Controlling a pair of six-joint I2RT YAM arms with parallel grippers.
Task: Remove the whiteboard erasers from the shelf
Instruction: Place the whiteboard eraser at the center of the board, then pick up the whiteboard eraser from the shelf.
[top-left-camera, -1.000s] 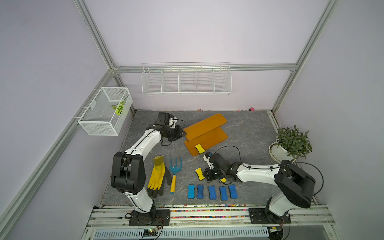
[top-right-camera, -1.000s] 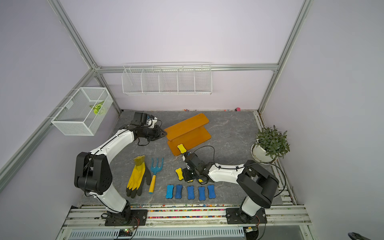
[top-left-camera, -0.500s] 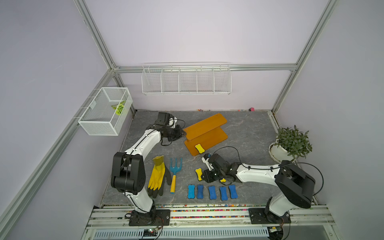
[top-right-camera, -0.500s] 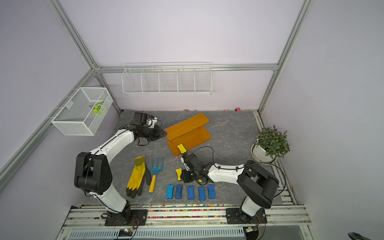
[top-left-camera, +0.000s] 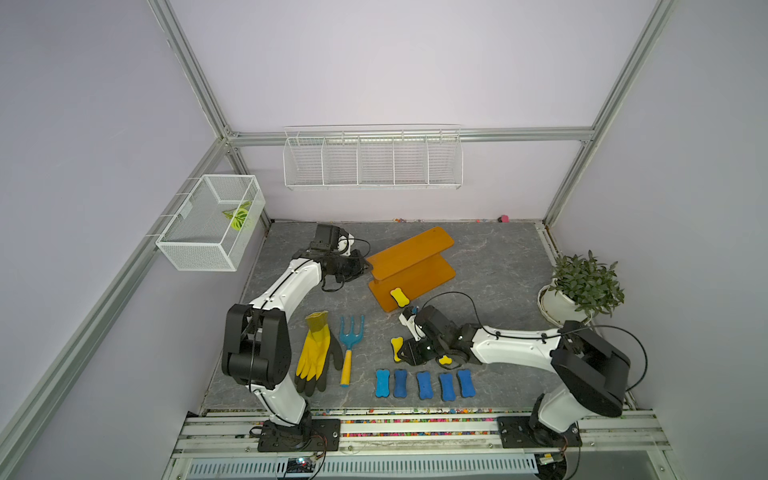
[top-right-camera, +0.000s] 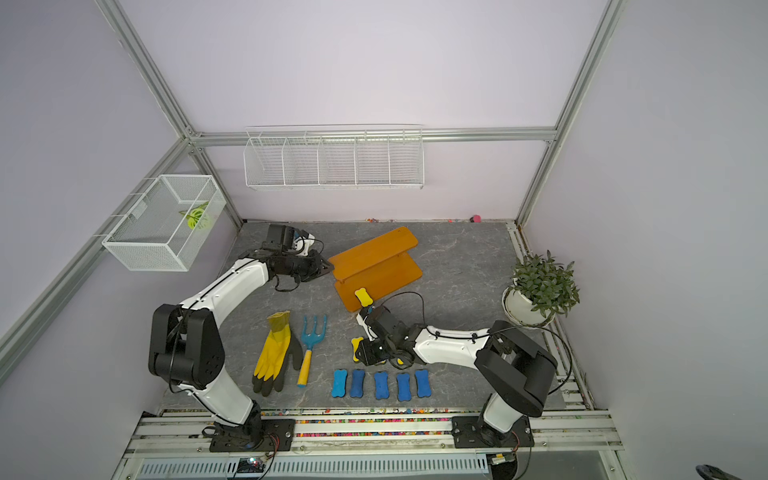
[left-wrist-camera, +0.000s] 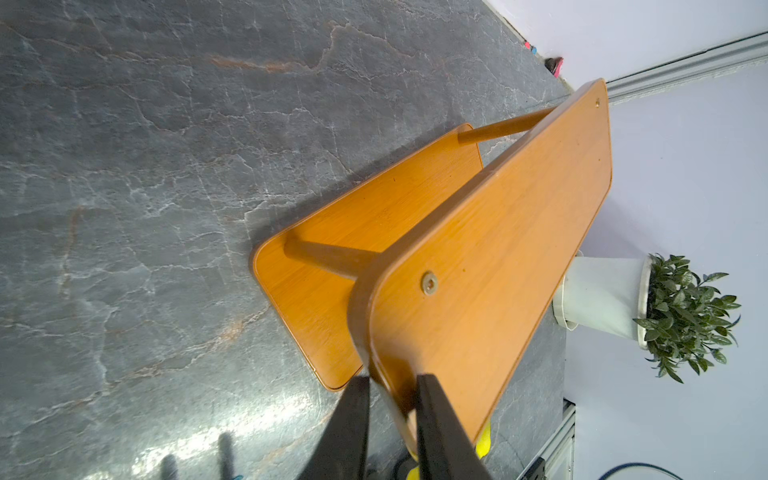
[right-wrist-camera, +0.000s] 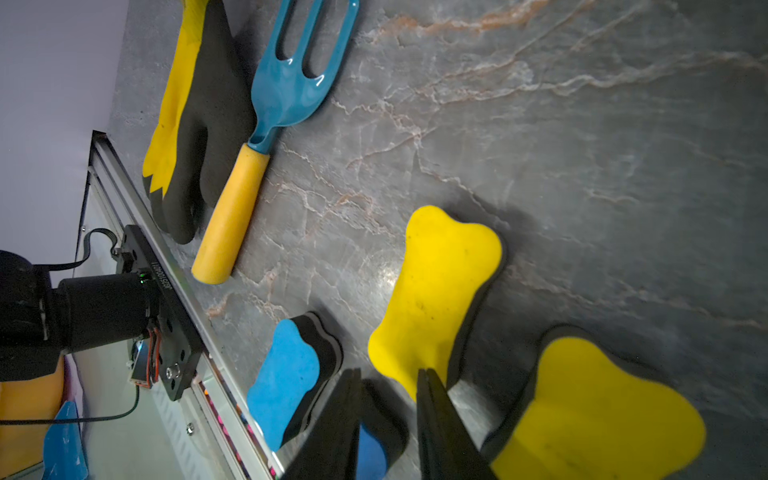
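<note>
Nearly done I reckon: my left jaws are clamped on the orange shelf's (left-wrist-camera: 490, 249) top board, my right jaws are slightly apart and empty beside a yellow eraser (right-wrist-camera: 440, 299) on the worktop (top-left-camera: 498, 257), so next I grab the last yellow eraser (top-left-camera: 400, 296) off the bottom board.

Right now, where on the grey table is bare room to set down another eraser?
Free: the wide stretch of table between the shelf and the potted plant, and the strip behind the shelf up to the back wall. Crowded: the front, where the blue erasers, the right gripper, three yellow erasers, the fork and the glove sit close together.
</note>
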